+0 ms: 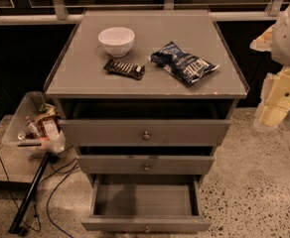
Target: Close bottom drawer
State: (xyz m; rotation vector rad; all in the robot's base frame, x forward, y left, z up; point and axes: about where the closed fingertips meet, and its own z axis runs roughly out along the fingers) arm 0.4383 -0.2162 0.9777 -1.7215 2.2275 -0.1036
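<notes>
Bottom drawer [144, 202] pulled out, gripper [273, 114] at the right edge

The lowest box of the grey cabinet [85, 76] juts toward the bottom centre of the frame with its inside bare. The middle drawer [184, 164] and top drawer [184, 132] above it sit much further in. The gripper hangs at the right edge, about level with the top drawer and well apart from the cabinet; it stands fully open.

The drawer looks like stiff wood and is probably light with nothing in it, so it should slide on a steady push without flexing. Its small round knob [146, 228] is smooth metal, a poor thing to pinch for closing. A flat press on the plain front near its middle, just beside the knob, seems the better contact and should keep the box from skewing. A hard slam might rattle the bowl [116, 39] on top.
</notes>
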